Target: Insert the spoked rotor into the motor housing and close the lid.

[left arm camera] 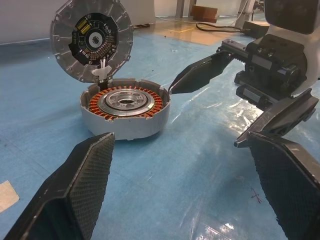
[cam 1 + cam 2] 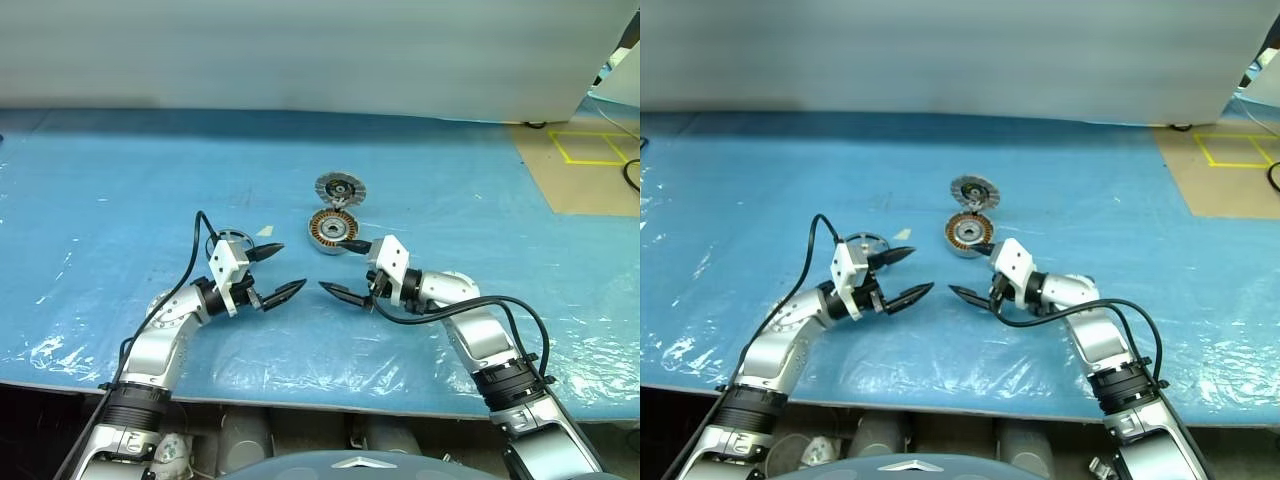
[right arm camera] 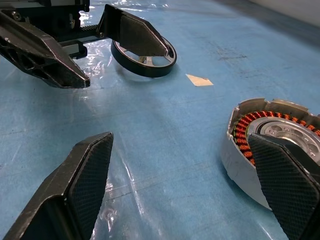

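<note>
Both our grippers gape empty, tips facing each other. Spoked rotor lies flat on the blue sheet just behind our left gripper. Motor housing sits just beyond our right gripper, lid standing upright at its far rim.

I can't read any text, label, brand or number here. The round silver-grey finned lid standing open over the shallow silver motor housing with copper windings carries no marking I can make out.
</note>
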